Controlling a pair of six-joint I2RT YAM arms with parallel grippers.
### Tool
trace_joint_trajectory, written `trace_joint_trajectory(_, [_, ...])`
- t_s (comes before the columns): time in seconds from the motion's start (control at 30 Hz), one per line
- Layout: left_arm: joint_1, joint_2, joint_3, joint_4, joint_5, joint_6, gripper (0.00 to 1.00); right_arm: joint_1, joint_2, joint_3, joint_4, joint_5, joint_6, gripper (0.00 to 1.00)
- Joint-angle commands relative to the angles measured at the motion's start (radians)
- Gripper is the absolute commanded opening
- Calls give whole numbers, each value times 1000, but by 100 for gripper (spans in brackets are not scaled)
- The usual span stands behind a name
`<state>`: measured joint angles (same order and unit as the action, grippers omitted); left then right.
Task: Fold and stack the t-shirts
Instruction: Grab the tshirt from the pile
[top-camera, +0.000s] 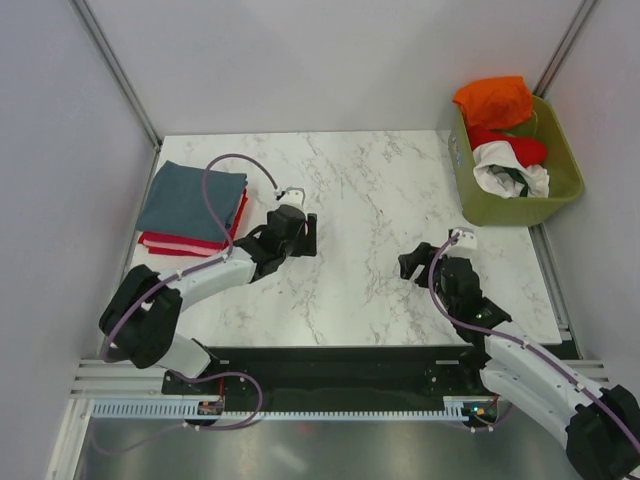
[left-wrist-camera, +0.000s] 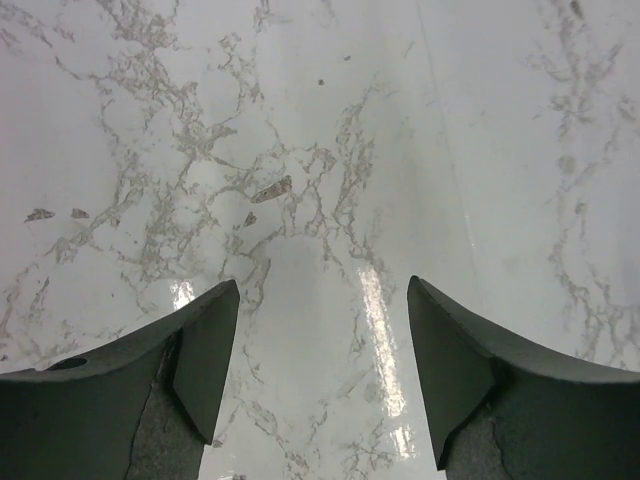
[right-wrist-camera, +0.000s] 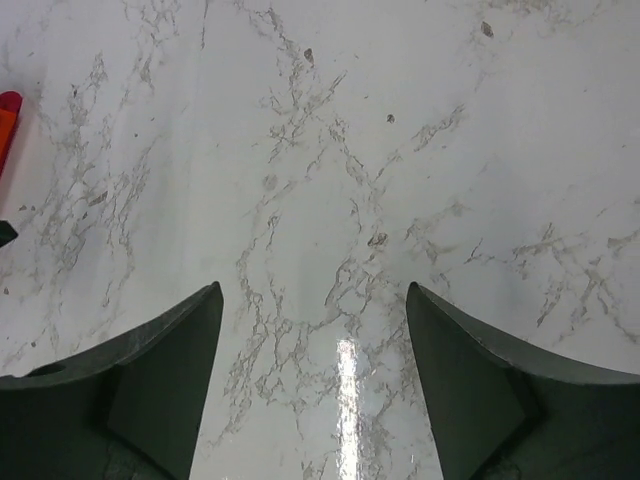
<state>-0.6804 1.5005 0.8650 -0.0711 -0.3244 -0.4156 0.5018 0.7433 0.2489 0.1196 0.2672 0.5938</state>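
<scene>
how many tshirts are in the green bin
3 show: an orange t-shirt draped over the far rim of the bin, a red t-shirt in the middle, a white t-shirt with dark print at its near end. More may lie hidden beneath.

Left of the fingers of the right gripper, a red-orange sliver is cut by the edge, unidentifiable. Left of the left gripper, red t-shirts lie mostly hidden under the grey-blue t-shirt.

Left arm: white links, black joints | right arm: alike | mauve cable: loops at left arm's 12 o'clock | left gripper: dark wedge fingers
</scene>
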Motion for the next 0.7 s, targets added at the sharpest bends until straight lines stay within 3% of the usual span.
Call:
trace_joint_trajectory(0.0, [-5, -103, -66, 201, 73, 47, 75, 0, 48, 151, -44, 56, -23, 82])
trace_joint_trajectory(0.37, [-7, -151, -150, 306, 148, 44, 75, -41, 464, 737, -304, 257, -46, 83])
trace_joint_trajectory(0.57, [-7, -137, -147, 312, 147, 51, 75, -196, 674, 1094, -327, 229, -28, 82])
trace_joint_trajectory(0.67, [-7, -131, -146, 314, 148, 52, 75, -293, 778, 1185, -327, 187, 15, 80])
